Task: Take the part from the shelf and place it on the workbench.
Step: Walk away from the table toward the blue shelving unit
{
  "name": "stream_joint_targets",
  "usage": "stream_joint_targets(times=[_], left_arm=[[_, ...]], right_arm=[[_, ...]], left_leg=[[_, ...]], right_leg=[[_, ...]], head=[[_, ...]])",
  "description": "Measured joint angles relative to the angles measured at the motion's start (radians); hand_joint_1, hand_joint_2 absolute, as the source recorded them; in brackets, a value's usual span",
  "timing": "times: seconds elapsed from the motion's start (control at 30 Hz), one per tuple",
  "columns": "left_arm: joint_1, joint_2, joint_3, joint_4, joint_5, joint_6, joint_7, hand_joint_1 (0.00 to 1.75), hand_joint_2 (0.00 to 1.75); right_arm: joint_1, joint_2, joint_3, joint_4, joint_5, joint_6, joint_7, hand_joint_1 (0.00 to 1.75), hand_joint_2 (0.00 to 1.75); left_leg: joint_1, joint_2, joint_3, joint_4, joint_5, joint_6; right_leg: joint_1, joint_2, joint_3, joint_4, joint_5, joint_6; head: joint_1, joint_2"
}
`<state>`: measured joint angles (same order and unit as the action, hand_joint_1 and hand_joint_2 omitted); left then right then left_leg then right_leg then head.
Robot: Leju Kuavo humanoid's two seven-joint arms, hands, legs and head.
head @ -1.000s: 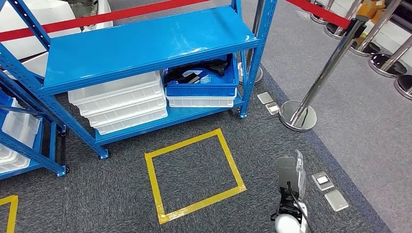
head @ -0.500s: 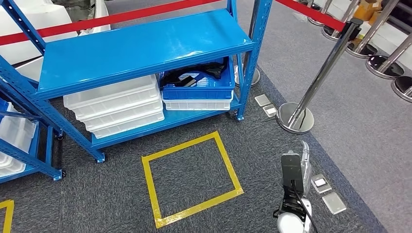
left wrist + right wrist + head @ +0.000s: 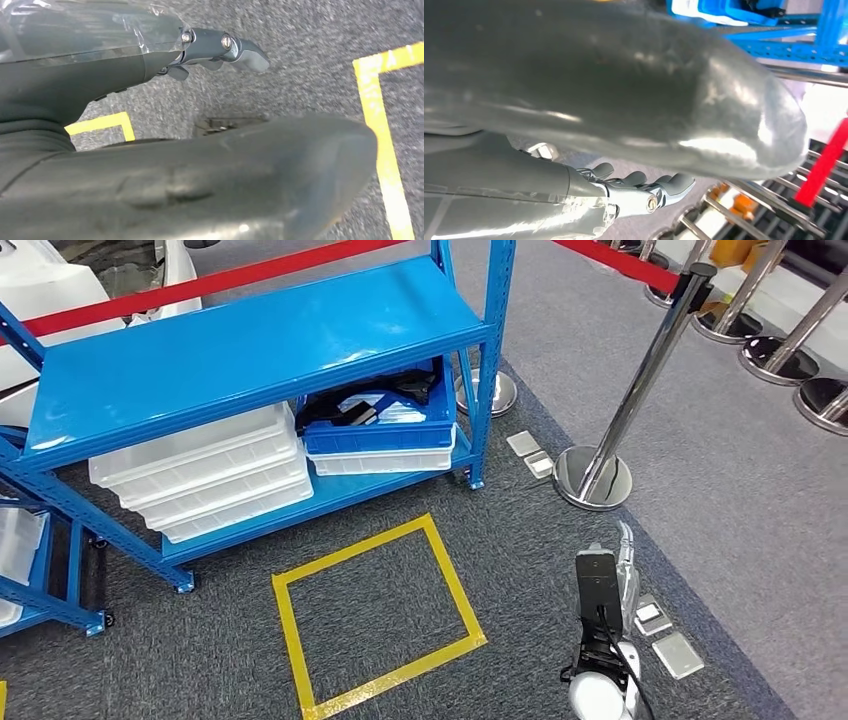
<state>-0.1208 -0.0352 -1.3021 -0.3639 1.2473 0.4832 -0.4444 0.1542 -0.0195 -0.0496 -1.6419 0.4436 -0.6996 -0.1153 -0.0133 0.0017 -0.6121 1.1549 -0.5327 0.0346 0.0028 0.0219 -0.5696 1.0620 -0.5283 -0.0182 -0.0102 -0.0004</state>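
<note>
Overhead, parts fill the blue bin (image 3: 378,425); wrist views show both robot hands (image 3: 220,47) (image 3: 644,192) empty, fingers spread.

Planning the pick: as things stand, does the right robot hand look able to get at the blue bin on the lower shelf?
Probably not yet. The right robot hand is held out forward, with the yellow floor square lying to its left, not between it and the blue bin. No obstacle stands between; the robot seems too far away.

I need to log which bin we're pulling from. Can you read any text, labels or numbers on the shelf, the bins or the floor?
No text reads in any view.
Blue bin on the lower shelf: light patches show among the dark parts inside it, too small and blurred to tell if they carry print.
White bins: no label visible.
Yellow floor square: plain tape, no marking.
Floor plates: no readable marking.
</note>
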Motion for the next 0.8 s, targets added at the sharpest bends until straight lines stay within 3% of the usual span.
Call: stream_joint_targets(times=[0.03,0.07,0.17,0.2,0.27,0.8], left_arm=[[0.000,0.002,0.000,0.000,0.000,0.001,0.000,0.00,0.00],[0.000,0.003,0.000,0.001,-0.001,0.003,0.001,0.00,0.00],[-0.001,0.002,-0.001,0.001,-0.001,0.007,0.001,0.00,0.00],[0.000,0.002,-0.001,0.001,-0.001,0.008,0.002,0.00,0.00],[0.001,0.003,-0.001,0.001,0.000,0.012,0.002,0.00,0.00],[0.000,0.004,-0.001,0.001,0.000,0.014,0.003,0.00,0.00]], right_arm=[[0.000,0.001,0.000,-0.002,0.000,0.000,0.000,0.00,0.00],[0.000,0.002,0.000,-0.003,0.000,0.000,0.000,0.00,0.00],[0.002,0.005,0.000,-0.004,0.000,0.000,0.000,0.00,0.00],[0.003,0.005,-0.001,-0.005,0.000,0.000,0.000,0.00,0.00],[0.003,0.006,-0.001,-0.005,0.000,0.000,0.000,0.00,0.00],[0.003,0.009,-0.005,-0.005,0.002,0.000,0.000,0.00,0.00]], left_leg=[[-0.007,-0.003,0.017,-0.052,0.025,0.016],[-0.011,-0.005,0.029,-0.088,0.034,0.022],[-0.008,-0.005,0.040,-0.120,0.029,-0.025],[-0.007,-0.005,0.040,-0.121,0.028,-0.035],[-0.007,-0.006,0.041,-0.120,0.027,-0.028],[-0.006,-0.006,0.042,-0.120,0.025,-0.024]], right_leg=[[0.002,0.002,0.004,-0.004,-0.001,0.000],[0.003,0.003,0.005,-0.006,-0.003,-0.002],[0.000,0.004,0.003,-0.007,-0.006,-0.009],[-0.001,0.003,0.004,-0.008,-0.006,-0.009],[-0.001,0.003,0.006,-0.011,-0.006,-0.008],[0.000,0.003,0.010,-0.018,-0.005,-0.004]], head=[[0.004,0.000],[0.006,0.000],[0.003,0.000],[0.004,0.000],[0.004,0.000],[0.005,0.000]])
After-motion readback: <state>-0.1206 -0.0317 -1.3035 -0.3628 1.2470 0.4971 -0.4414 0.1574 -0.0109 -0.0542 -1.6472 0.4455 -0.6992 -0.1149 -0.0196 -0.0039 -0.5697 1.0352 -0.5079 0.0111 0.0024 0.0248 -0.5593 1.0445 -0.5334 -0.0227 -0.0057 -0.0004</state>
